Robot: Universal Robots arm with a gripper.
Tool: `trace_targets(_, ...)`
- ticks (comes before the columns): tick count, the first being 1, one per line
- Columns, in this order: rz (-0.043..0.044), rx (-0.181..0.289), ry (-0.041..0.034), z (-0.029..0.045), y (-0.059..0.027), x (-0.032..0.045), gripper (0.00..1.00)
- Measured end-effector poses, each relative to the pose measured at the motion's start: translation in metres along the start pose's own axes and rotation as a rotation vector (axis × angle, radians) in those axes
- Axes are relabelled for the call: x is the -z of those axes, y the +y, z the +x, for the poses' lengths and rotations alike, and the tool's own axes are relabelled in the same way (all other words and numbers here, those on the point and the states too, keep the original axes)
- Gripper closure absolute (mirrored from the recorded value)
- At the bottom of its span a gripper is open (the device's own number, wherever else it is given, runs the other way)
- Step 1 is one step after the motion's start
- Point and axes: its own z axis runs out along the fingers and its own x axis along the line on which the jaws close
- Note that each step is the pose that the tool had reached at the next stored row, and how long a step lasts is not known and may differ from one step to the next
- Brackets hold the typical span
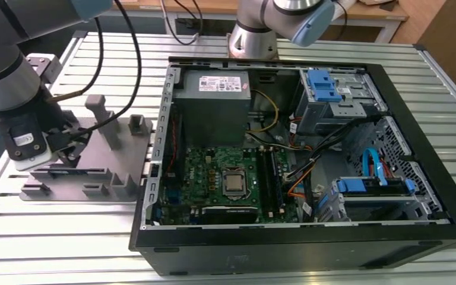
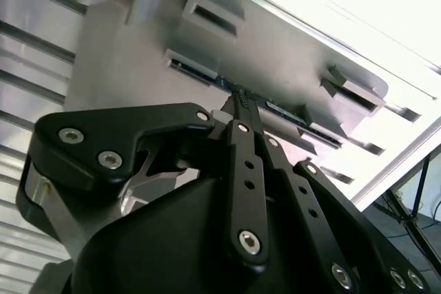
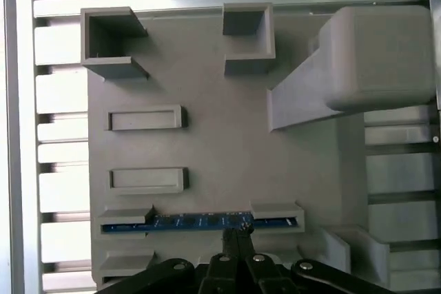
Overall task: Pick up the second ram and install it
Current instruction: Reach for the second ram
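You're holding the black tool [image 3: 236, 233] down on the thin, flat, dark-blue second ram [image 3: 186, 222], which is standing edge-up in an end slot of the grey plastic fixture plate [image 3: 227, 149]. The plate is sitting on the slatted metal worktop [image 1: 54, 237], at the exterior view's left of the open black computer case [image 1: 291, 255]. The tool is looking pinched nearly together on the ram's top edge, pressing a bit off its middle. Risks: an off-centre push may be tilting the ram in its slot, so it may be jamming against the slot blocks or the shut fingertips may be slipping off that thin edge.
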Motion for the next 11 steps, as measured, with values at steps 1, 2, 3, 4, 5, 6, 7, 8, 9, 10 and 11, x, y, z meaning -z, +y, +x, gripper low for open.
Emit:
trace_targets(1, -0.0001, 0.0, 0.0, 0.003, -0.0004, -0.0018, 0.89)
trace_targets(2, -0.0001, 0.001, 0.0001, 0.0056, -0.0006, -0.0035, 0.89)
trace_targets(3, -0.0001, 0.002, 0.0, 0.0079, -0.0009, -0.0053, 0.89)
trace_targets(4, -0.0002, 0.002, -0.0001, 0.0106, -0.0012, -0.0073, 0.89)
trace_targets(5, -0.0001, 0.003, 0.0001, 0.0126, -0.0014, -0.0089, 0.89)
trace_targets(6, -0.0002, 0.003, 0.0, 0.0137, -0.0015, -0.0108, 0.89)
trace_targets(7, -0.0003, 0.003, -0.0002, 0.014, -0.0016, -0.0126, 0.89)
trace_targets(8, -0.0003, 0.003, -0.0001, 0.014, -0.0017, -0.0136, 0.89)
trace_targets(9, -0.0002, 0.003, 0.0001, 0.0141, -0.0017, -0.0137, 0.89)
trace_targets(10, 0.0, 0.003, 0.0002, 0.0141, -0.0017, -0.0136, 0.89)
trace_targets(11, 0.0, 0.003, 0.0002, 0.0142, -0.0017, -0.0137, 0.89)
